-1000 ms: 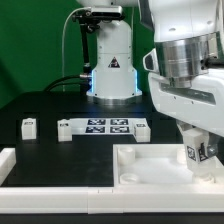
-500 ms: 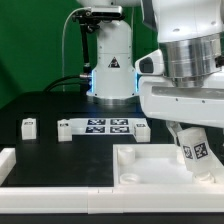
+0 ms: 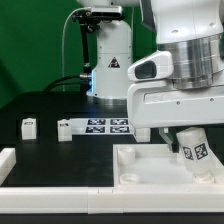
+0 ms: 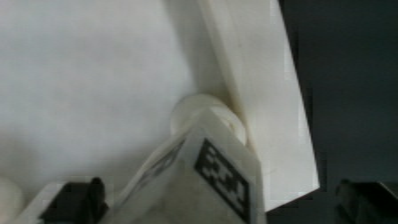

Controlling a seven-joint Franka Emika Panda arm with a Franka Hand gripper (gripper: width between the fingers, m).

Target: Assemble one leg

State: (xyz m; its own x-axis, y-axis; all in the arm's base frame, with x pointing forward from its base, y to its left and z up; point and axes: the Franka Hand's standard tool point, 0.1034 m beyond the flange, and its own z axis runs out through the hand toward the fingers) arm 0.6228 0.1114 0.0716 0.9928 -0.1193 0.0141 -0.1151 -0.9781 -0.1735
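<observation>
A small white leg (image 3: 194,152) with a black-and-white tag stands tilted on the right part of the large white panel (image 3: 140,168), near its right corner. My gripper (image 3: 188,140) is directly above and around the leg. In the wrist view the leg (image 4: 205,165) runs up between the two dark fingertips (image 4: 75,200), which stand wide apart with a gap beside the leg, so the gripper (image 4: 221,202) looks open. The panel (image 4: 89,80) fills the wrist view behind the leg. The leg's lower end is visible in the exterior view.
Two more legs (image 3: 29,126) (image 3: 64,128) lie on the black table at the exterior view's left. The marker board (image 3: 105,126) lies behind the panel, with another leg (image 3: 140,131) at its right end. A white bracket (image 3: 8,160) sits front left. The robot base (image 3: 110,60) stands behind.
The hand has turned about its own axis over the leg, its body swinging toward the exterior view's left. The leg and its tag stay in about the same place.
</observation>
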